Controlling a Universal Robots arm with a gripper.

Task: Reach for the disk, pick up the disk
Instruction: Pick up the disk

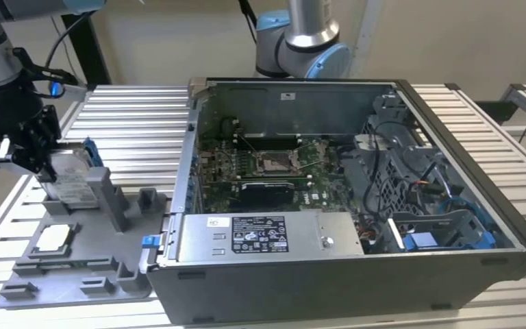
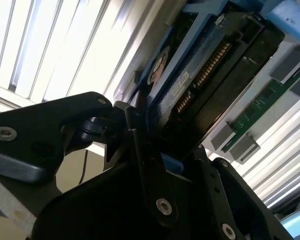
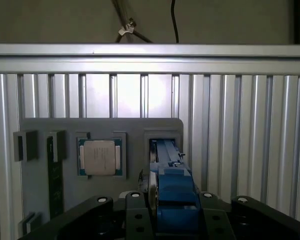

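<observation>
Disk (image 3: 172,200) stands on edge in grey holder (image 3: 135,127) — jaws closed on its flat faces. Likely stiff, dense, slick metal, shock-sensitive — grip firmly.

Disk (image 1: 73,181) upright on tray (image 1: 98,273) (case (image 1: 336,277) to the exterior view's right)

Disk (image 1: 69,179): you're seeing silver metal, blue rails edging it.
Gripper (image 1: 42,159): you're seeing black.
Chip (image 3: 100,156): silver, sitting in green.
Fixture plate (image 1: 90,271): showing plain grey.
Table slats (image 1: 126,116): running pale silver stripes.
</observation>
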